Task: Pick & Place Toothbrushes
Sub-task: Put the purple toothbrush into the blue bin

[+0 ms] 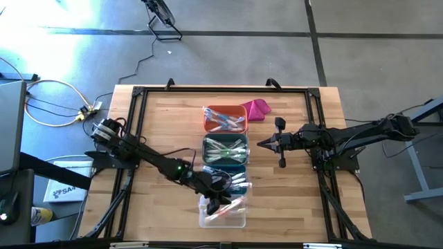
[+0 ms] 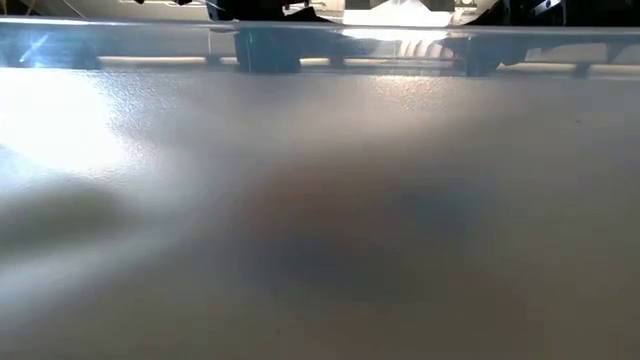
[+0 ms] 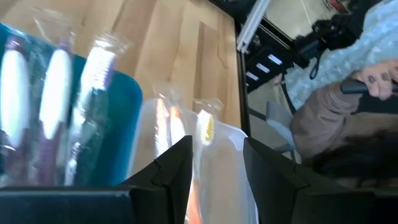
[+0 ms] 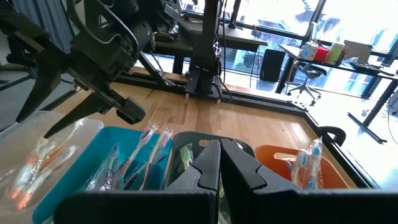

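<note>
Wrapped toothbrushes already fill four bins in a row on the worktop. Left gripper, fingers apart and empty, hovers over the clear bin; right gripper, closed, waits beside the grey bin. Sorting looks nearly finished.

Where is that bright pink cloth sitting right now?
Seen from above, the pink cloth lies on the wooden table toward its far edge, just right of the orange bin that heads the row of bins.
</note>
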Motion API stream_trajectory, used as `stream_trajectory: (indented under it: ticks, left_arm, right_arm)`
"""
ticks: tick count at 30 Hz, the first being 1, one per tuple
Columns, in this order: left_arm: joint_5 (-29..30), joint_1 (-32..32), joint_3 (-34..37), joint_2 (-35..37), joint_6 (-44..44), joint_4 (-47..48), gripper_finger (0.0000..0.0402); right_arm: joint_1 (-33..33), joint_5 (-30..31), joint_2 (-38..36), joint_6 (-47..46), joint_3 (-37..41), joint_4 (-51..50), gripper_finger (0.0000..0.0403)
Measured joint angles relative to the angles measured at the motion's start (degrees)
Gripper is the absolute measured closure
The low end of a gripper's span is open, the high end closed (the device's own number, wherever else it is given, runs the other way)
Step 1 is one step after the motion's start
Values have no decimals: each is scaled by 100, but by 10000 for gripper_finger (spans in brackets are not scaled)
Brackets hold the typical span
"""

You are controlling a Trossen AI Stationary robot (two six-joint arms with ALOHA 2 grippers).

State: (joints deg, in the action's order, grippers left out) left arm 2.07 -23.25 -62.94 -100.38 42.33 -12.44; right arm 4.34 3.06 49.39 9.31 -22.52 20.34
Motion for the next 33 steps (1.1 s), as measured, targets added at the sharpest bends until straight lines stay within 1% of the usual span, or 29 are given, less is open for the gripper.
stream_trajectory:
  ticks: [4,6,12,14,17,22,25,29,33]
  left_arm:
    - [-448,76,0,27,37,26,261]
    - [-543,78,-1,88,-6,102,261]
    - [-182,78,-11,258,-348,552,264]
    - [-15,75,3,357,-432,848,275]
    - [35,77,-6,417,-565,813,305]
    - [145,79,-8,525,-1017,784,366]
    - [200,79,-4,540,-1332,763,394]
    - [410,79,-4,546,-1692,749,393]
    - [479,79,-4,546,-1810,749,398]
  right_arm:
    - [0,1,0,1,0,0,398]
    - [1,-1,1,1,0,-1,398]
    - [0,1,1,1,0,-4,398]
    - [2,-1,0,1,0,-2,398]
    - [0,1,2,1,0,-6,398]
    - [2,-1,2,4,0,-3,398]
    - [0,1,2,2,0,-4,398]
    - [1,-1,0,4,0,-4,398]
    - [0,1,0,4,0,-2,398]
